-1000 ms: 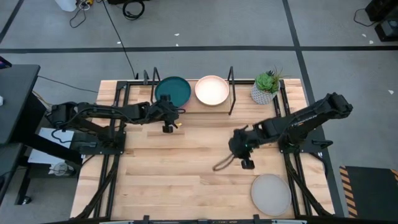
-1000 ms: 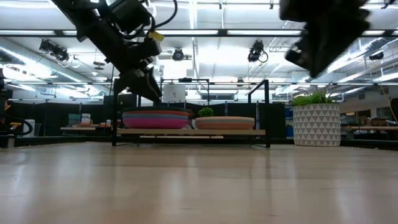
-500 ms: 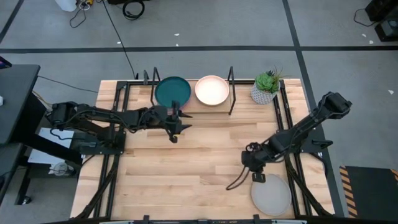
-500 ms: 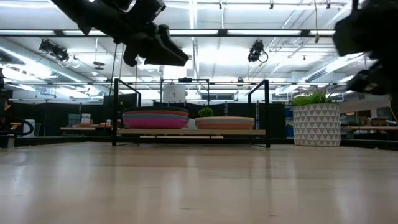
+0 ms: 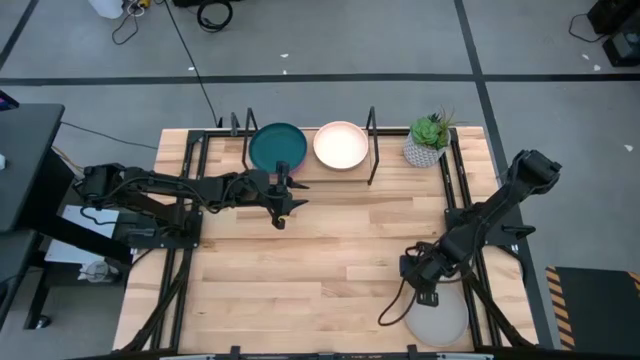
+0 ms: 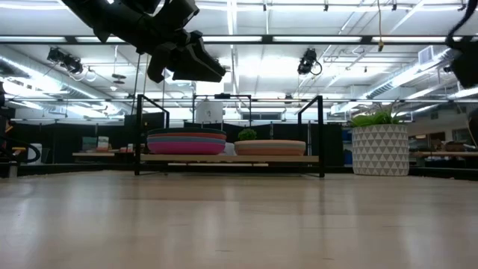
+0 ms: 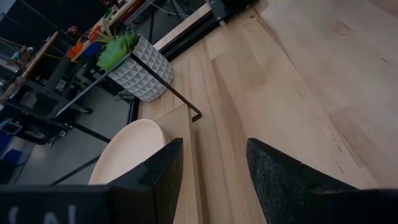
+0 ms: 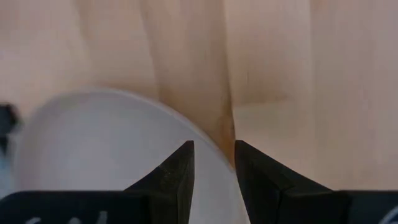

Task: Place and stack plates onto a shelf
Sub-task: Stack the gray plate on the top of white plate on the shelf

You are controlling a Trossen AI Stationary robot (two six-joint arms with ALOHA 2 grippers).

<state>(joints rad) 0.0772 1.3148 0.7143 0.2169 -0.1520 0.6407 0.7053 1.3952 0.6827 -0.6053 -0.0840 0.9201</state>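
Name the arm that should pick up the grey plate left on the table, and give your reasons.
Right. The right claw is open and sits right at the grey plate's rim, which shows just ahead of its fingers in the right wrist view. The left claw is open too, but far off by the shelf.

potted plant [image 5: 429, 139] in patterned white pot, perhaps cables [image 5: 205, 14] on floor
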